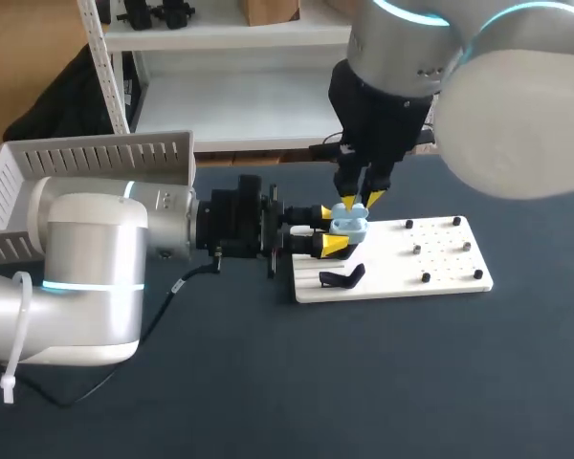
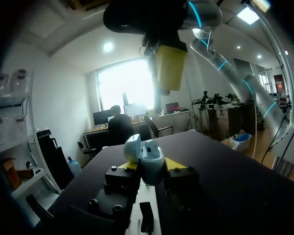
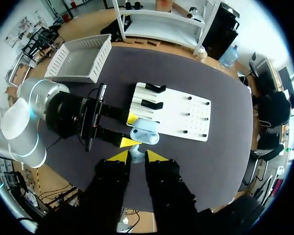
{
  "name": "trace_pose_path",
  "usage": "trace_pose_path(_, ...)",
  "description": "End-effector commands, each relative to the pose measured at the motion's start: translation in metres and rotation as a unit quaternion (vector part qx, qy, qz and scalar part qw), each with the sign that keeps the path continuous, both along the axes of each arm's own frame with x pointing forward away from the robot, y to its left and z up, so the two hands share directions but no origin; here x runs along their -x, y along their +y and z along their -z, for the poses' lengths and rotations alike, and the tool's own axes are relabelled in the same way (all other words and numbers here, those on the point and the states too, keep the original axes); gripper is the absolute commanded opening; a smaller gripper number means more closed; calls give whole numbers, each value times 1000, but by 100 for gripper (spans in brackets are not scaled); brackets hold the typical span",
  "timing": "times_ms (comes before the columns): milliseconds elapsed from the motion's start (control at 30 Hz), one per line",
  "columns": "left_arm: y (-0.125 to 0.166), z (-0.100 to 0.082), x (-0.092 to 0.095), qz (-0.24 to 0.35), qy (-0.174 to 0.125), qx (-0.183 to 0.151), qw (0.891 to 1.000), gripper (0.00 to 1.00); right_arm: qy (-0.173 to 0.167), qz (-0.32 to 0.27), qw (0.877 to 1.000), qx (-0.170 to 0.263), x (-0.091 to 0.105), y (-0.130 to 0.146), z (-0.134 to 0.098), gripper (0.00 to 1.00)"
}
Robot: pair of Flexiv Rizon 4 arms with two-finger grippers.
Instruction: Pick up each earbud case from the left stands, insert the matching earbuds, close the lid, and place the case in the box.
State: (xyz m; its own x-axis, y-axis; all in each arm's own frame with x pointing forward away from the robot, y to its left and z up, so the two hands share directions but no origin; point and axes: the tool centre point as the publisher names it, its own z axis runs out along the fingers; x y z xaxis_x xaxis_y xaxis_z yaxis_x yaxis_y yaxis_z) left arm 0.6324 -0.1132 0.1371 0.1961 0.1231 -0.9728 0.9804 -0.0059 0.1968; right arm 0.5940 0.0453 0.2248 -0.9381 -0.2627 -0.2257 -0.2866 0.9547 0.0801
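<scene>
Left gripper (image 1: 331,229): closed from two sides on the pale-blue earbud case (image 1: 350,228), lid open, at centre frame over the left end of the white board (image 1: 450,263).

Right gripper (image 1: 362,201): directly above the case, fingers narrowed onto a small pale earbud (image 3: 136,156).

Step in hand, by judgement: earbud insertion.

Next: lower straight down, seat in the matching socket, release, then shut the lid. Afterwards, carry to the white box (image 1: 86,158) at upper left.

Black stand (image 1: 342,277): just below the case in frame.
</scene>
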Motion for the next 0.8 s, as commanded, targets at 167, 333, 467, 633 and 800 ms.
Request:
trace_pose_path(167,0,1,0,0,-1,2,1000,0,-39,4,999,-19,5,6,16,0)
trace_pose_path(333,0,1,0,0,-1,2,1000,0,-58,0,998,-28,3,7,11,0)
trace_pose_path(467,0,1,0,0,-1,2,1000,0,-66,-6,997,-29,1,8,9,0)
trace_pose_path(633,0,1,0,0,-1,2,1000,0,-65,-15,997,-28,-1,10,11,0)
trace_pose_path(800,0,1,0,0,-1,2,1000,0,-63,-23,998,-21,-2,13,13,0)
